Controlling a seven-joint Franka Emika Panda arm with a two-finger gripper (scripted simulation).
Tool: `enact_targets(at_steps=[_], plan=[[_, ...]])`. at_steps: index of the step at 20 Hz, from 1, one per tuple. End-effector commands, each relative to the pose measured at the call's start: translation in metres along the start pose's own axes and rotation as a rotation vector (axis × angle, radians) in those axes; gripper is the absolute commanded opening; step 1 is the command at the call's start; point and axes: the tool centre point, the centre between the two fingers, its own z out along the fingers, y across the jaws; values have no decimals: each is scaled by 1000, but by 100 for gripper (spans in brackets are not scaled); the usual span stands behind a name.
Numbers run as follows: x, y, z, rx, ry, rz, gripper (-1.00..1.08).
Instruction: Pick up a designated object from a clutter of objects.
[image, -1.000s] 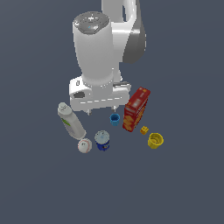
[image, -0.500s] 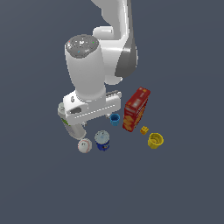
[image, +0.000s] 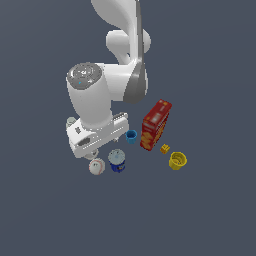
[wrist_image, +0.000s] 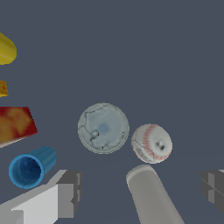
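Now your tool (wrist_image: 141, 190) hangs spread wide, gripping nothing — the baseball (wrist_image: 152, 143) sits on the floor just beside the blue can (wrist_image: 103, 127), the white bottle (wrist_image: 153, 197) standing upright, seen between the fingers (wrist_image: 69, 192).

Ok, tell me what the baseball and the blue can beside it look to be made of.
Baseball: matte white, leather-like skin, going by the curved red stitch lines; a render, so only likely. Blue can: probably metal or plastic wall, glossy blue with printed label; its pale lid looks like thin, marbled plastic or foil.
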Motion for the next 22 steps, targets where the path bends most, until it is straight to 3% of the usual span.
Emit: enact_targets(at_steps=[1, 14, 22], plan=[[-1, 7, 10, -1, 2, -56, 100], [-8, 39, 60, -6, 9, -332, 100], [-12, 51, 81, -8, 13, -437, 100]])
